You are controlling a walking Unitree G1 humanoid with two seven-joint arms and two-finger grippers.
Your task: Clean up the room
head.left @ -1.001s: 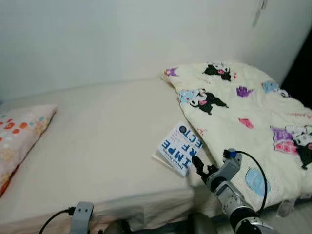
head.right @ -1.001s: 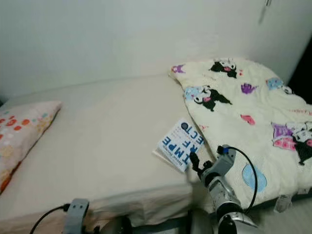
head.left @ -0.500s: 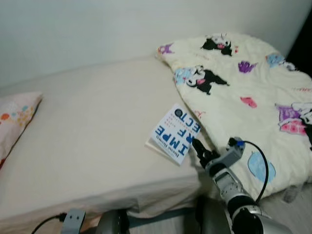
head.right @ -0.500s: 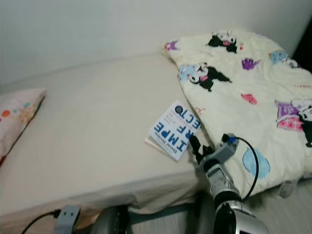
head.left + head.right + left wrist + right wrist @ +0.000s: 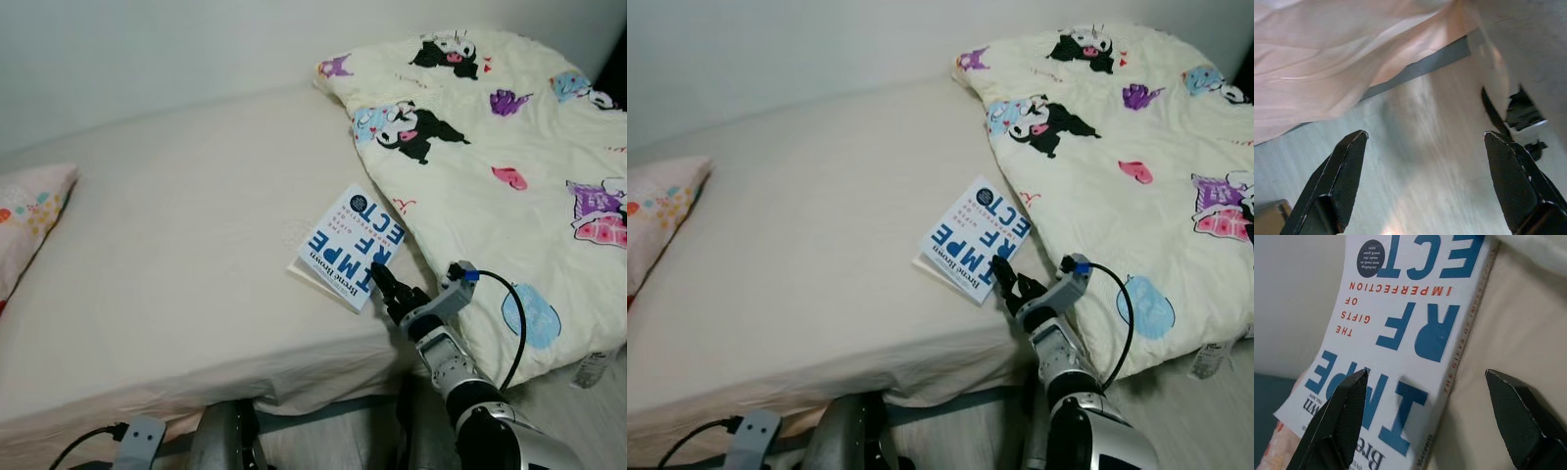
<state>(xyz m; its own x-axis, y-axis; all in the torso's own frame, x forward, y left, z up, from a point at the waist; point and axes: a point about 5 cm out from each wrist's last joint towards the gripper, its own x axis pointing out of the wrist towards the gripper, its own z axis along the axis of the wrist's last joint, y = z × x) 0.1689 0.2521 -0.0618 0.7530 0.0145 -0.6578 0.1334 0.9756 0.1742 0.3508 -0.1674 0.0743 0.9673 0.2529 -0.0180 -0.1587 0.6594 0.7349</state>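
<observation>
The book has a smooth, slightly glossy paper cover. The bed wears matt, wrinkled cream cloth; the blanket looks soft and fleecy. The fingers are matt black plastic. The floor looks like pale wood.

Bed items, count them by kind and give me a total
Book: 1
Pillow: 1
Blanket: 1
Total: 3

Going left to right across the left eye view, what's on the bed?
Pillow → bare sheet → book → right gripper at the book's near corner → cartoon-print blanket.
</observation>
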